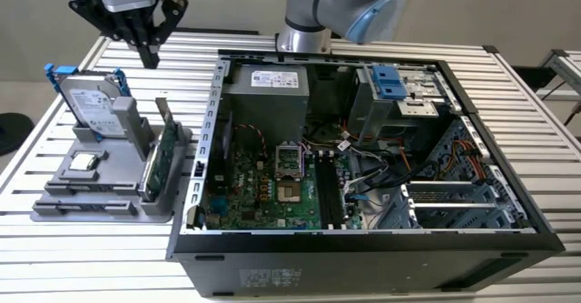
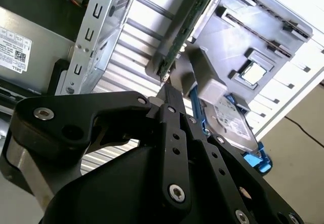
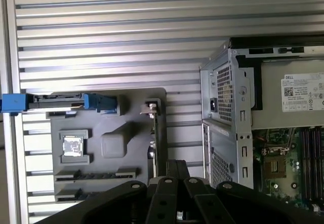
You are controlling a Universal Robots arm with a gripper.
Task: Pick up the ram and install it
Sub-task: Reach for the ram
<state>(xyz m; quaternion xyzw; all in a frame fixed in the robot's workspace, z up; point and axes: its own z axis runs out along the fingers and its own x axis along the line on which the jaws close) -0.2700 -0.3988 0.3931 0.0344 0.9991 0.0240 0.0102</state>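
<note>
My gripper [image 1: 150,61] hangs shut and empty over the slatted table, beyond the far end of the grey parts holder [image 1: 64,211]. It is near the open computer case's [image 1: 214,112] back corner on the exterior view's left. In both wrist views its black fingers [image 3: 172,166] [image 2: 169,100] are pressed together above the holder's case-side edge. I cannot pick out the ram among the holder's parts; it is hidden. Long black memory slots [image 1: 328,190] lie on the motherboard inside the case.
On the holder stand a silver hard drive with blue rails [image 1: 91,105], a square processor chip [image 1: 86,161] and a tall green expansion card [image 1: 154,167] on edge. The case's metal wall [image 3: 223,133] rises just beside the holder. The arm's base [image 1: 304,41] stands behind the case.
</note>
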